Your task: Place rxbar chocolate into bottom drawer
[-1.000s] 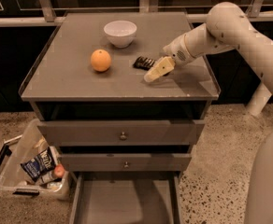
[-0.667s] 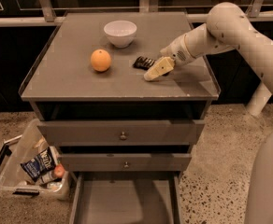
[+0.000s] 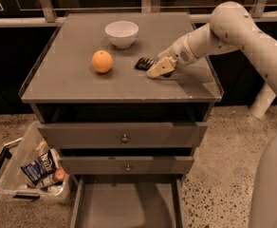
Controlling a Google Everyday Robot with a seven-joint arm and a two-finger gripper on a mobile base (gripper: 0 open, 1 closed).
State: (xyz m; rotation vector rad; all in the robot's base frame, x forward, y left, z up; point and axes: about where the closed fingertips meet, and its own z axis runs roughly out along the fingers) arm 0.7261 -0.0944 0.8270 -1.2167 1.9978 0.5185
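The rxbar chocolate point(image 3: 144, 63) is a small black bar lying flat on the cabinet top, right of the orange point(image 3: 102, 61). My gripper point(image 3: 159, 68) is low over the bar's right end, its cream fingers covering part of it. The bottom drawer point(image 3: 127, 206) is pulled out at the foot of the cabinet, grey floor bare.
A white bowl point(image 3: 122, 33) stands at the back of the cabinet top point(image 3: 81, 87). Two shut drawers with round knobs point(image 3: 124, 138) sit above the open one. A clear bin point(image 3: 32, 172) with a blue-and-white packet stands on the floor to the left.
The gripper has shifted slightly left and down toward the bar. The bar, orange and bowl have not moved.
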